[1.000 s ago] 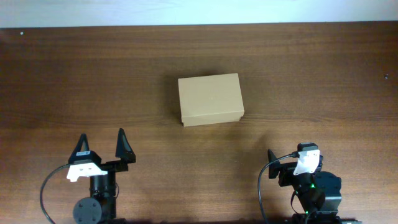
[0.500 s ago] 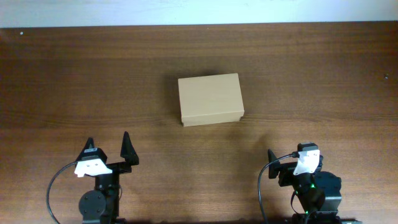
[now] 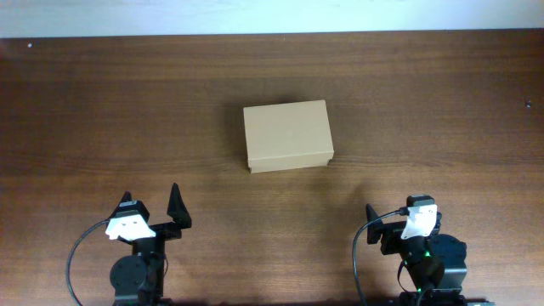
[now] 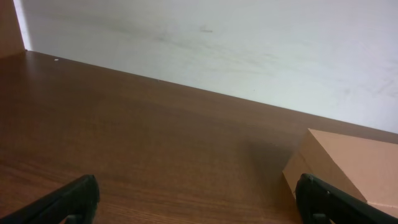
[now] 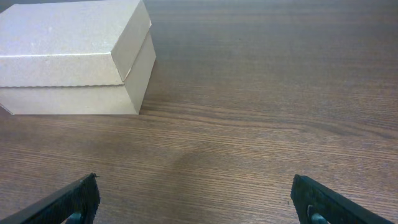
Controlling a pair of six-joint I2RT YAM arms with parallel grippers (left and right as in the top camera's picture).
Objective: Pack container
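Left gripper [image 3: 151,202] drawn back toward near edge, jaws wide, empty; right gripper [image 5: 194,194] wide, empty. Container [image 3: 286,136] unmoved mid-scene, lid shut; packing probably finished

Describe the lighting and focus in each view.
Overhead: sharp, evenly lit, the small tan cardboard box throwing only a thin shadow at its base on the dark wooden table. Left wrist: soft and hazy, the wall washed pale. Right wrist: crisp wood grain, slight sheen.
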